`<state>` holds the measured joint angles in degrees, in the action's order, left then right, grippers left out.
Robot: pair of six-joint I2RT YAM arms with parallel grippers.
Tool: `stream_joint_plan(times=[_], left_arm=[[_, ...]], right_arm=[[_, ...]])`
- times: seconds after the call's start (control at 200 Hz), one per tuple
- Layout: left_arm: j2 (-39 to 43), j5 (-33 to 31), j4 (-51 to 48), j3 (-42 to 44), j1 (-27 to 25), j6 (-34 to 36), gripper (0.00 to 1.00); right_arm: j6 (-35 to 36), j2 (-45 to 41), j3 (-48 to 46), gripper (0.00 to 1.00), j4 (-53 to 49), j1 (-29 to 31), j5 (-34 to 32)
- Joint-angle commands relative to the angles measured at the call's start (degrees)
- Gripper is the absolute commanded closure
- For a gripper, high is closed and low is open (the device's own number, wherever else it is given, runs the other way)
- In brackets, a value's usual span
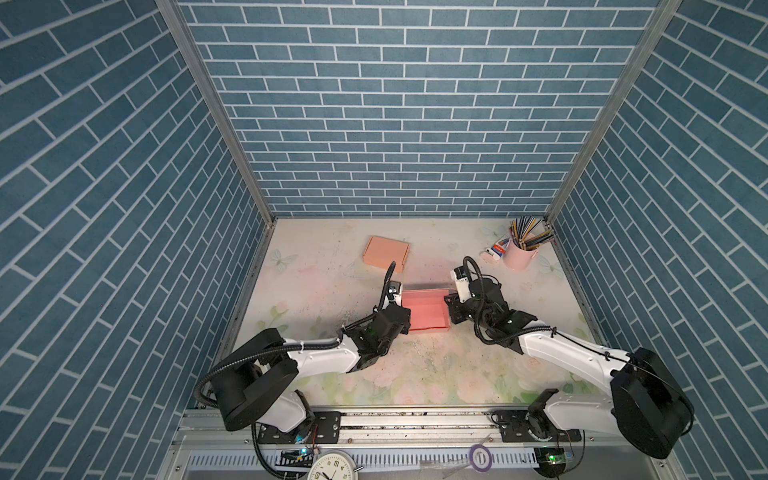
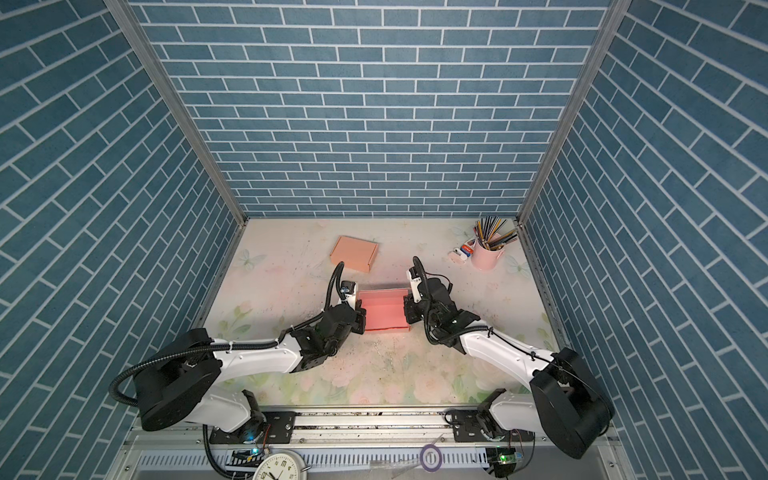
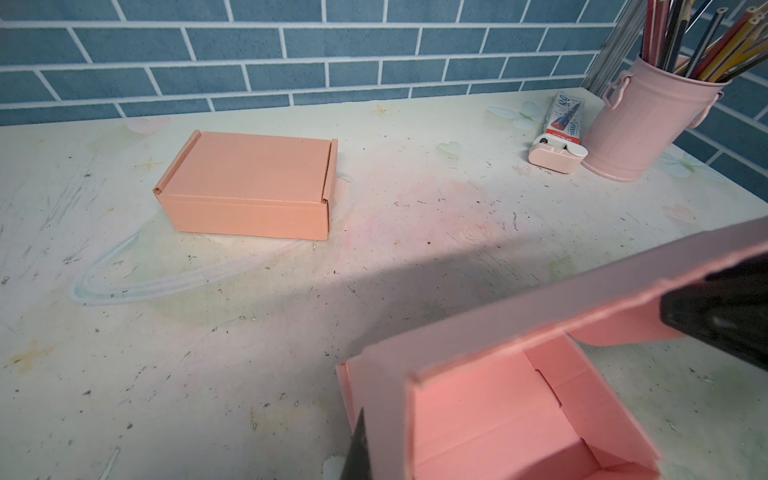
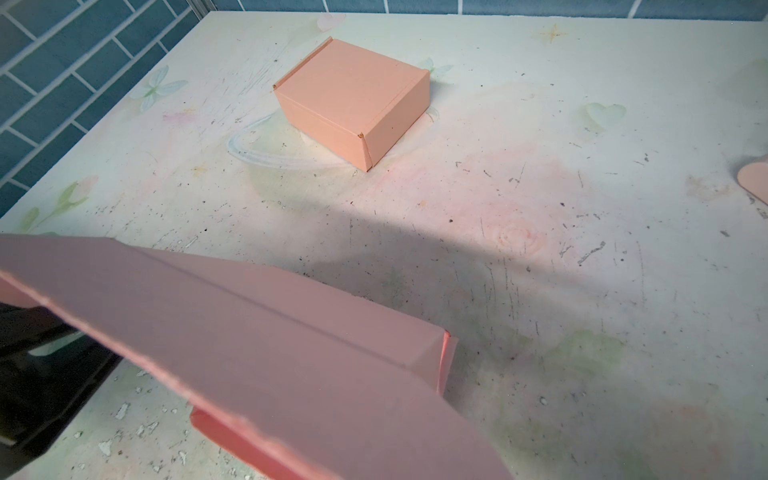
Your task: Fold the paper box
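Observation:
The pink paper box [image 1: 426, 311] [image 2: 382, 309] sits open in the middle of the table, between my two grippers. My left gripper [image 1: 404, 316] [image 2: 360, 318] is shut. In the left wrist view one of its dark fingers [image 3: 358, 451] lies against the outside of the box's [image 3: 498, 415] left wall. My right gripper [image 1: 451, 302] [image 2: 408, 305] is at the box's right side, part open at the end of the raised lid panel [image 3: 561, 299]. In the right wrist view that lid panel [image 4: 270, 353] covers the jaws.
A finished peach box [image 1: 385, 253] [image 3: 249, 187] [image 4: 353, 104] stands at the back left. At the back right are a pink cup of pencils [image 1: 519, 251] [image 3: 640, 124] and a small tube [image 1: 494, 251] [image 3: 559, 141]. A clock [image 1: 332, 467] lies below the front rail.

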<state>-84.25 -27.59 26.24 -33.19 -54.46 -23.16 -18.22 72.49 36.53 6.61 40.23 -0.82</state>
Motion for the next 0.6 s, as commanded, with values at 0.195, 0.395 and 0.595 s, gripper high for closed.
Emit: stream_joint_plan(times=[0.195, 0.395, 0.595], left_arm=[[-2.5, -3.9, 3.2, 1.1, -2.7, -1.1, 0.98], [-3.2, -6.7, 7.5, 2.7, -4.5, -0.1, 0.99], [-4.0, -8.3, 10.1, 3.8, -5.5, 1.2, 0.99]], right_arm=[[-2.0, -2.5, -2.3, 0.83, 2.3, 0.4, 1.3], [-2.2, -4.5, -3.7, 0.83, 1.9, 0.8, 1.4], [-2.3, -5.2, -4.1, 0.83, 1.1, 1.3, 0.6]])
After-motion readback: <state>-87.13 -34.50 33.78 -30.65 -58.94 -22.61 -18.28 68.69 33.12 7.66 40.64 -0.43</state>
